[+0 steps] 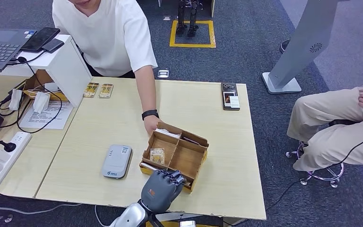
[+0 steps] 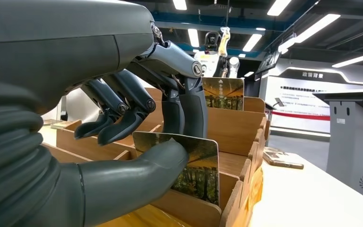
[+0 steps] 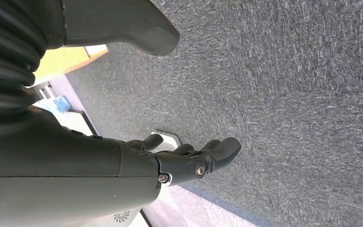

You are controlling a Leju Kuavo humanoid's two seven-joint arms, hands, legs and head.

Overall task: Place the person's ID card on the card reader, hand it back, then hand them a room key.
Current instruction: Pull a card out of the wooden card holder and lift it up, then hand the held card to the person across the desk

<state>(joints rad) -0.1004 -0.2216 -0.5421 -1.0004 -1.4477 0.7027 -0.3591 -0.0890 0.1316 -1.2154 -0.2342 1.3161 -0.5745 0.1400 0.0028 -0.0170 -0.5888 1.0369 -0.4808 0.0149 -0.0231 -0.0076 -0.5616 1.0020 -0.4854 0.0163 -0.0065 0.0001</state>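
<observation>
Key card (image 2: 196,163) in left hand (image 2: 137,123), over wooden box (image 1: 189,158) compartment.

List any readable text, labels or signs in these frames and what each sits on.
Nothing reads cleanly.
White characters on the dark wall sign: too blurred to quote.
Characters on the upright card at the back of the wooden box: too small.
Card pinched by the left hand: picture, no legible text.
Grey card reader label: too small.
Papers on the table: unreadable.
</observation>
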